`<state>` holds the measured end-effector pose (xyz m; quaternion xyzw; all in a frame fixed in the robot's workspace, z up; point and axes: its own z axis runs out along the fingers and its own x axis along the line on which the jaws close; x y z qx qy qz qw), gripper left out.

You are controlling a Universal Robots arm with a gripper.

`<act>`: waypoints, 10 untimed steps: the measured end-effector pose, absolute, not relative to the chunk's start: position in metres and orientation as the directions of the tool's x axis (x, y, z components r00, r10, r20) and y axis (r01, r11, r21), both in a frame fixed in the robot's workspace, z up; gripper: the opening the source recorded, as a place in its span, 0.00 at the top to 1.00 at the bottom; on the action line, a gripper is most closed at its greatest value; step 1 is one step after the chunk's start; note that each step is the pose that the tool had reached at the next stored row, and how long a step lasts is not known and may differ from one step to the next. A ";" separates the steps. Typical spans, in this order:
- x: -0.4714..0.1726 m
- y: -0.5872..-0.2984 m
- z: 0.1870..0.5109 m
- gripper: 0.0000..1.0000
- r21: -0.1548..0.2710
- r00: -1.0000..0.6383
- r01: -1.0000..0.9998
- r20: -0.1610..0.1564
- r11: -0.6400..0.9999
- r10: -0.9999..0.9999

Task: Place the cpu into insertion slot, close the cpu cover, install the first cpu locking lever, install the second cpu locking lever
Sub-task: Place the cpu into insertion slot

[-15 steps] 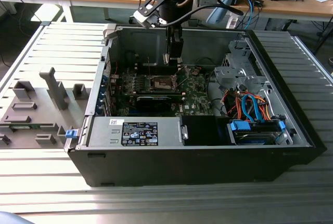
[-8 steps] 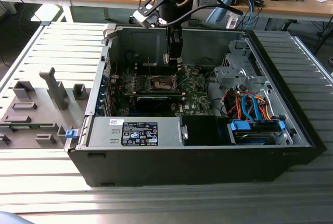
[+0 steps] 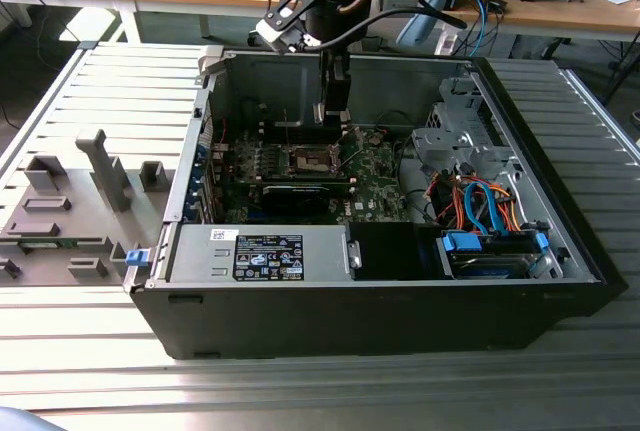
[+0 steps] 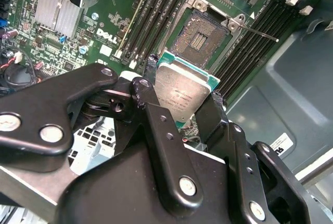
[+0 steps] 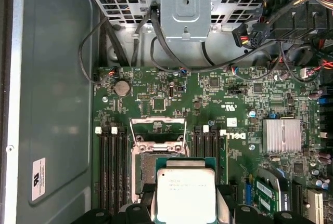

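Step 1 of 4, not done: gripper [image 4: 183, 98] jaws clamped on the cpu [image 4: 179, 86] by two opposite edges, chip hanging over the motherboard [image 5: 234, 94] near the insertion slot [image 4: 200, 39], apparently not seated. Slot bare, cpu cover [image 5: 157, 129] flipped up; cover + both levers left. One locking lever [image 4: 257, 31] pokes out beside slot; 2nd hard to spot. In first wrist view chip hides part of slot.

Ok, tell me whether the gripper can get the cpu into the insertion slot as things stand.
Probably yes. The gripper is shut on the cpu above the board, the insertion slot lies bare nearby, and the cpu cover stands swung open; nothing seems to block the way.
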<state>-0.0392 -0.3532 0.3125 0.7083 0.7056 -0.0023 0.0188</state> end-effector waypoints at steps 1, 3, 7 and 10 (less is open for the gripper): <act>-0.039 -0.353 0.312 0.46 0.023 0.005 1.000 -0.030 -0.005 1.000; -0.039 -0.353 0.312 0.46 0.023 0.008 1.000 -0.030 -0.007 1.000; -0.039 -0.353 0.312 0.46 0.023 0.014 1.000 -0.030 -0.013 0.999; -0.039 -0.353 0.312 0.46 0.024 0.019 1.000 -0.031 -0.018 0.999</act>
